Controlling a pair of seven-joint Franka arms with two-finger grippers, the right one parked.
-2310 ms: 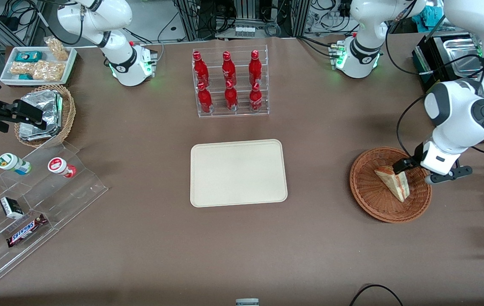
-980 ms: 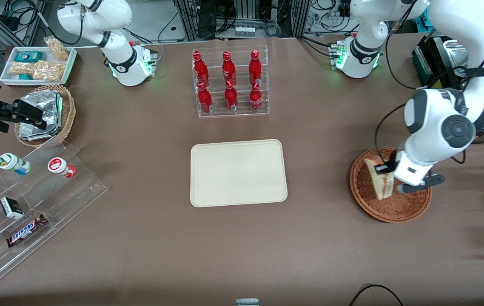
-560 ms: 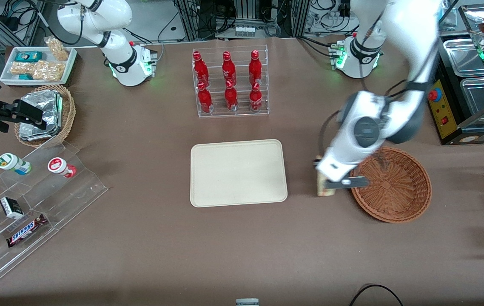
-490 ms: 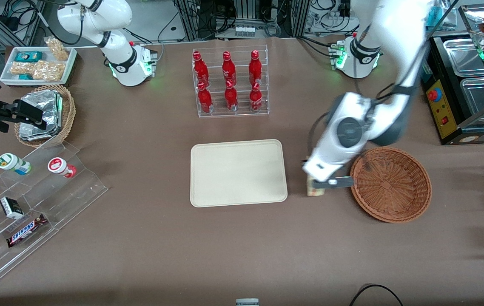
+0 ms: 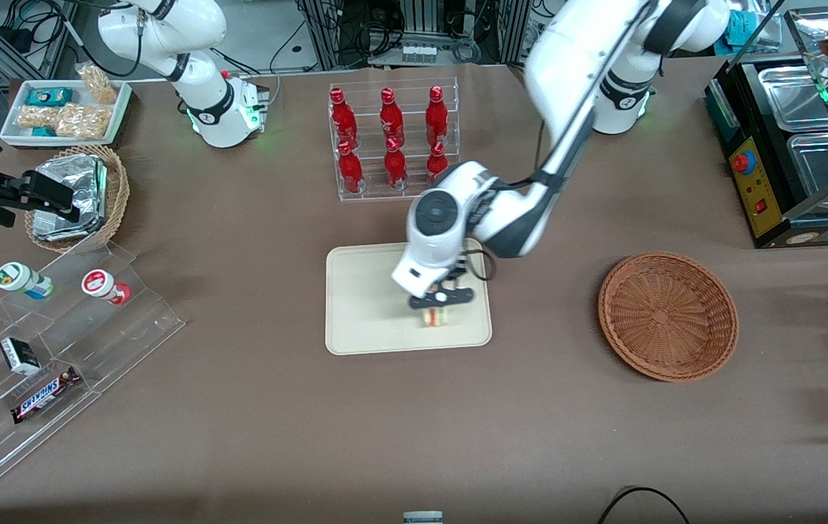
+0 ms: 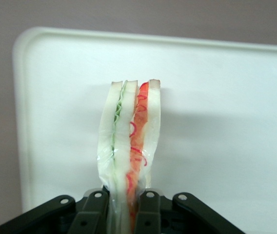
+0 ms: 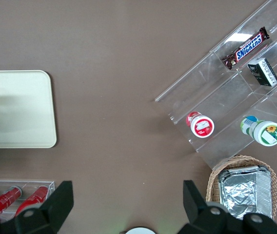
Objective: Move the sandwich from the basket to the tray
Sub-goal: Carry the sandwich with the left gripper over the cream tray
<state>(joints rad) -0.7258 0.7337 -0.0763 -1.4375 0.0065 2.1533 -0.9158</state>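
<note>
Claw (image 5: 437,304) clamped on triangular white-bread sandwich wedge (image 6: 128,146), held above flat cream-beige rectangular tray (image 5: 363,306) near its edge toward the reddish-brown wicker basket (image 5: 669,316) — now empty. Best lowered gently — released once bread touches tray.

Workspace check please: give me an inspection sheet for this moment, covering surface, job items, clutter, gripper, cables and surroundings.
Surface: brown table, no spills seen.
Sandwich: clamped in the gripper, hanging over the tray, not set down yet.
Tray: mid-table, nothing resting on it.
Basket: toward the working arm's end, nothing in it.
Clutter: rack of red bottles farther from the front camera than the tray; clear tiered snack stand, foil packets in a small basket and white snack tray toward the parked arm's end.
Gripper: above the tray, shut on the sandwich.
Cables: black loop at the table's near edge.
Surroundings: metal trays off the table's working-arm end.
</note>
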